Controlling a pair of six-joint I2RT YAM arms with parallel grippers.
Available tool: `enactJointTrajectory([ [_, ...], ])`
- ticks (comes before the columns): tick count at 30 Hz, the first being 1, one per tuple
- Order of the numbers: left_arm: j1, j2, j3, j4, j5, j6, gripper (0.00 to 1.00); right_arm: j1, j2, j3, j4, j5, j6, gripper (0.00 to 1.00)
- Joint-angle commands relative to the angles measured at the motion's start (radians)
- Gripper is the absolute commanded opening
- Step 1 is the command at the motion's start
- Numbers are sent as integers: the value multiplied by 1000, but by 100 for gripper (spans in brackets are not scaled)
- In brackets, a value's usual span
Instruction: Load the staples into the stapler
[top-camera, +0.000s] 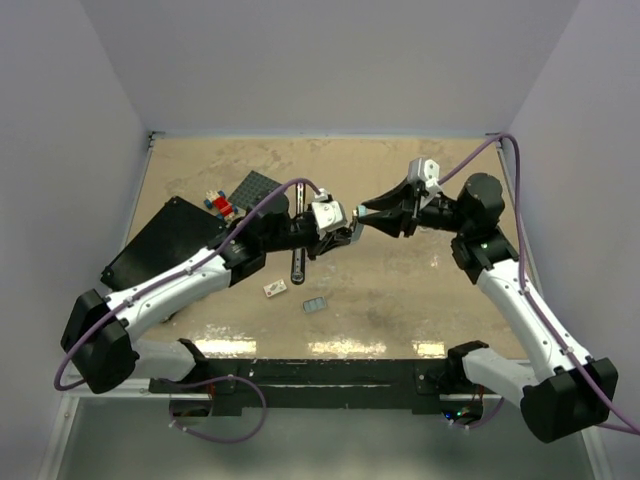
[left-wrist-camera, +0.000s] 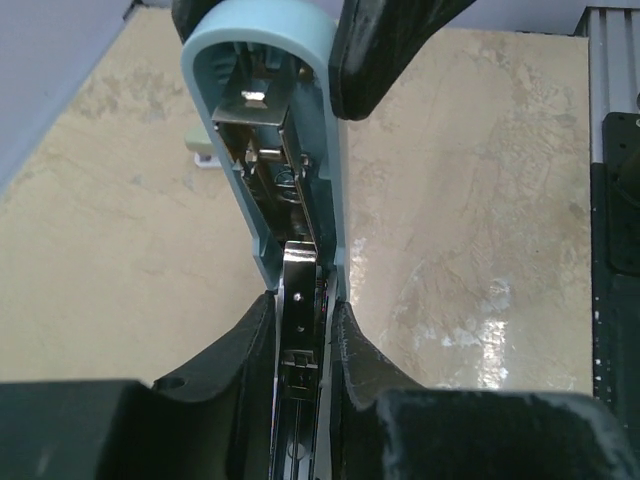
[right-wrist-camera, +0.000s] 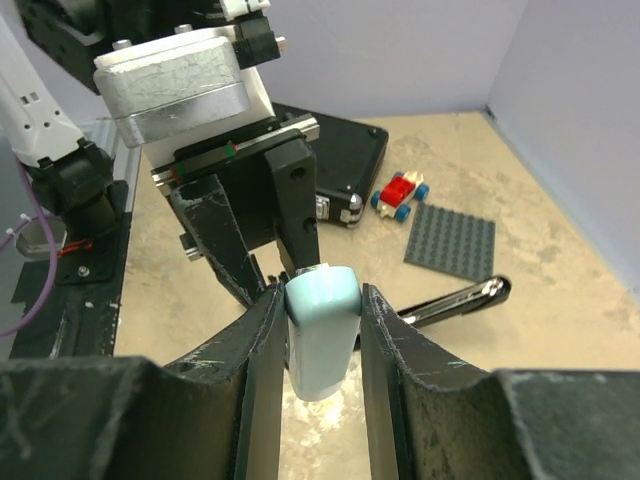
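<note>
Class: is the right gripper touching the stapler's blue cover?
Touching. Right wrist view: the right gripper clamps the blue cover, fingers flat against its sides.

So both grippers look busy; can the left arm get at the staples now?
Probably not yet: the left gripper is shut on the stapler. The staples lie uncovered nearby, but it would have to let go.

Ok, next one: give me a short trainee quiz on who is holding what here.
1. True or false: the staples lie loose on the table.
2. The right tool is shut on: A the blue cover of the stapler, B the staples, C nothing.
3. Which tool clamps the stapler's metal rail?
Key: 1 true; 2 A; 3 the left tool.
</note>
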Motion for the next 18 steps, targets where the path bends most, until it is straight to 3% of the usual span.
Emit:
enactJointTrajectory([
  [1,0,-16,-37,110,-175,-211,0,-3,-50,-80,60,145,91,26],
  [3,-18,7,-44,119,-258,-305,0,-2,-65,-108,65,220,119,42],
  [8,-54,122,4,54,-561,-536,0,-2,-130,-122,-40,516,159,64],
  [12,-70,238,77,-37,-770,-699,0,-2,-177,-134,-148,809,224,93],
  [14,-80,332,126,-144,-900,-769,0,-3,-190,-132,-180,887,251,98],
  [18,-91,471,267,-272,-1004,-871,0,-2,-225,-140,-284,999,287,99],
])
